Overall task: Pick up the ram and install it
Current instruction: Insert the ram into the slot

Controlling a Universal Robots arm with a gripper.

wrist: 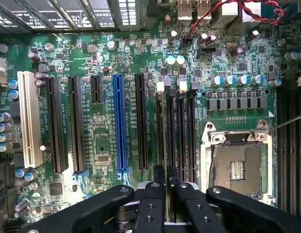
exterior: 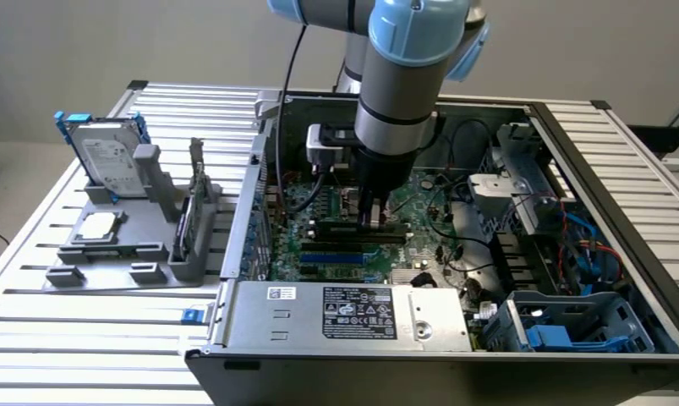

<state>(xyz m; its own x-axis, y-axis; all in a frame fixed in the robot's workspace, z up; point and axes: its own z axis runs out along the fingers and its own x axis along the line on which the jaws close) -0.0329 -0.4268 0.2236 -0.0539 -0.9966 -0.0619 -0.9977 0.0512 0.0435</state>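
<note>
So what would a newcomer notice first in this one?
Probably the arm reaching down into the open computer case, its gripper closed on the ram standing edge-on over the memory slots. Next, the blue slot and the bare processor socket beside them.

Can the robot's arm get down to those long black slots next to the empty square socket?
Probably yes. The gripper already hangs right over the long black memory slots inside the open computer case, its jaws closed on a thin dark memory stick. Nothing stands between them.
</note>
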